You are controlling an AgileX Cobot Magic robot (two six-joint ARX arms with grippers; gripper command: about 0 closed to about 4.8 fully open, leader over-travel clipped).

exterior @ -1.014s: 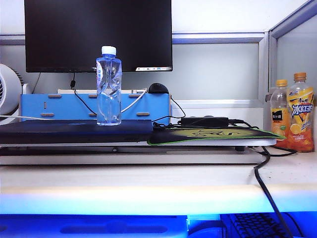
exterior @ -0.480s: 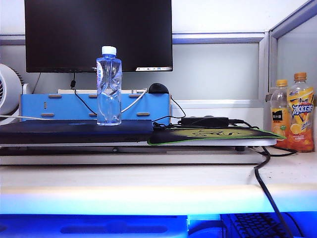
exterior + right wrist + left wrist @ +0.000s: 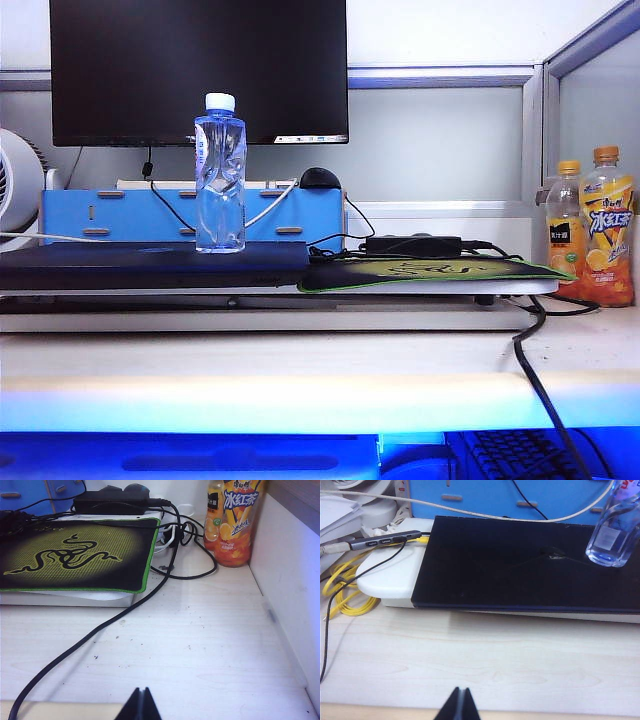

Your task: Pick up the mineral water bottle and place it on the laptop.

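bottle: mineral water bottle (image 3: 219,175) upright on the laptop (image 3: 150,264), looks done | fingers: left gripper (image 3: 459,705) and right gripper (image 3: 139,704) pinched together, empty, low over the counter (image 3: 300,365) | I'd just keep clear, no bumps

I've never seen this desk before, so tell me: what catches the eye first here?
The clear bottle stands upright on the dark laptop, left of centre, under the big black monitor. At the far right stand two orange drink bottles, with a green-edged mouse pad between. Both hands, left and right, hang shut over the bare wood in front.
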